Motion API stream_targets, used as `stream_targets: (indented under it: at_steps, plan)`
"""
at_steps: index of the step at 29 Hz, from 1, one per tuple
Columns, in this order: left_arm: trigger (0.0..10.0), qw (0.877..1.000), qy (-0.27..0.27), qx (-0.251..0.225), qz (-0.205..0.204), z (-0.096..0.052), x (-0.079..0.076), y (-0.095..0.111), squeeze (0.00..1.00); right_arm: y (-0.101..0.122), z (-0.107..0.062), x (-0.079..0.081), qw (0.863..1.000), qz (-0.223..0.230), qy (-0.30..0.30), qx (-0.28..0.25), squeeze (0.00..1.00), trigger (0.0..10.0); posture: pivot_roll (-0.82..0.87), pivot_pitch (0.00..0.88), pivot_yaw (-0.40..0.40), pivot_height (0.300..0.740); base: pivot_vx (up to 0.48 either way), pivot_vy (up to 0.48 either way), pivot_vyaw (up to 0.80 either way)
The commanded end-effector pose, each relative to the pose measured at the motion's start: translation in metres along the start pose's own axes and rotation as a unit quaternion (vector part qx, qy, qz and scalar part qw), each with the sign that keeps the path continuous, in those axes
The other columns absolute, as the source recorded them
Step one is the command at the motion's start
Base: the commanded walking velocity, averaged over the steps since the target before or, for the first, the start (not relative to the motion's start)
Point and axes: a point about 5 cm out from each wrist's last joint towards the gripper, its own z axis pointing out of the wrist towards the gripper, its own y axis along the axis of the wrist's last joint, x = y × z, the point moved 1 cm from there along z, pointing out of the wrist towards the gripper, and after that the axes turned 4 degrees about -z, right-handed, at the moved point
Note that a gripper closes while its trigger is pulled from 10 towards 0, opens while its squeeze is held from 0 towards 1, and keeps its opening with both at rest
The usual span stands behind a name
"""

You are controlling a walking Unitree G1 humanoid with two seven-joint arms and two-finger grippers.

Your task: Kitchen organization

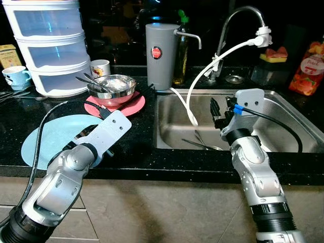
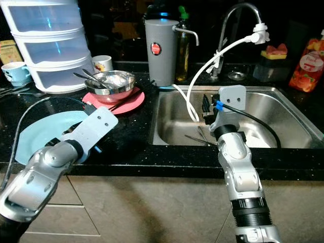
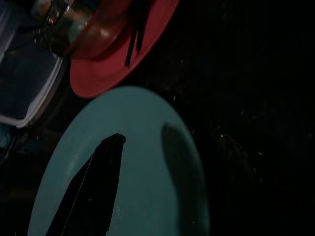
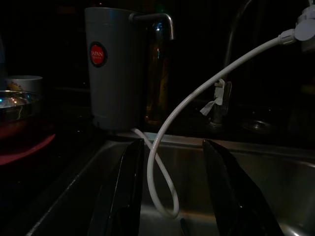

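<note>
L gripper [image 3: 93, 191] over round light-blue plate [image 1: 50, 134], finger state can't tell. R gripper [image 4: 172, 191] fingers apart above steel sink [image 1: 283, 109], white hose [image 4: 197, 98] ahead.

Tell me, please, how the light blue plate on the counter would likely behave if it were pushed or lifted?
The blue plate lies flat on the glossy black counter, so a push would probably slide it rather than tip it. It looks thin and shallow, so likely light yet stiff. Its low rim gives the left end effector little to grip.
</note>
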Motion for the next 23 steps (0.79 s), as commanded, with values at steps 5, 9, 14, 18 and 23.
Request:
stream_targets:
  at_steps: [5,9,14,18,23]
  plan:
    - [10.0,0.999,-0.001,0.033,0.018,0.0,-0.007,-0.012,0.0,-0.002,-0.003,0.002,1.0,0.001,0.005,0.006,0.0,10.0,0.12,0.147,-0.004,0.74,0.0,0.0,0.0]
    - [3.8,0.997,0.01,0.059,0.039,0.0,-0.007,-0.025,0.0,-0.002,-0.003,0.002,1.0,0.002,0.006,0.007,0.0,10.0,0.12,0.138,-0.009,0.74,0.0,0.0,0.0]
    - [0.0,0.994,0.025,0.07,0.08,0.0,-0.011,-0.036,0.0,-0.001,-0.001,0.003,1.0,0.004,0.007,0.007,0.0,10.0,0.12,0.127,-0.012,0.74,0.0,0.0,0.0]
    - [0.0,0.994,0.024,0.072,0.079,0.001,-0.013,-0.037,0.0,-0.001,-0.001,0.003,1.0,0.004,0.007,0.007,0.0,10.0,0.12,0.127,-0.012,0.74,0.0,0.0,0.0]
    - [0.0,0.989,0.074,0.03,0.124,0.003,-0.007,-0.025,0.0,0.0,0.0,0.003,1.0,0.006,0.008,0.006,0.0,10.0,0.11,0.122,-0.014,0.74,0.0,0.0,0.0]
